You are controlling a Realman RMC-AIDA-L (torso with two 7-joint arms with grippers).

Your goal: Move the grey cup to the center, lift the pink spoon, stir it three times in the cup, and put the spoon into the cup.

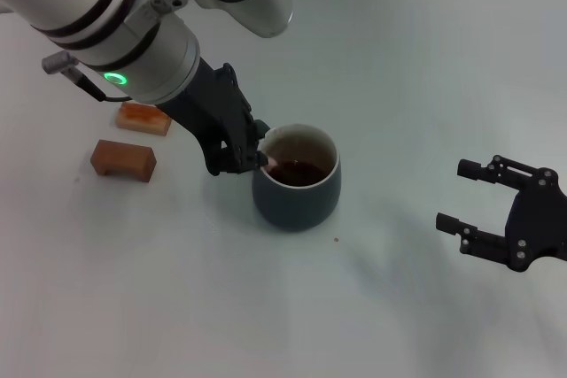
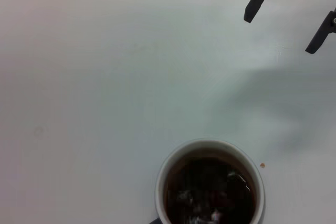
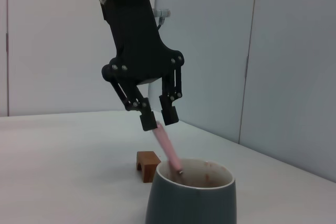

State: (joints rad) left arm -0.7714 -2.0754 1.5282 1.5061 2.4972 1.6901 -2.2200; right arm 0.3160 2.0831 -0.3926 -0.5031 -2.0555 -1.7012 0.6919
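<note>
Two brown blocks (image 1: pixel 131 139) lie left of left gripper (image 3: pixel 159 118), clear of work. Left gripper: jaws parted slightly, pink spoon (image 3: pixel 168 148) handle top between them, contact uncertain; spoon leans into grey cup (image 1: pixel 296 178) directly below. Your risk: handle slides along rim or spoon tips out on release. Right gripper (image 1: pixel 483 205): spread wide, empty, idle well apart from cup.

The left arm (image 1: pixel 133 15) is white with black bands and a green ring light; both hands are black linkages with silver screws.
</note>
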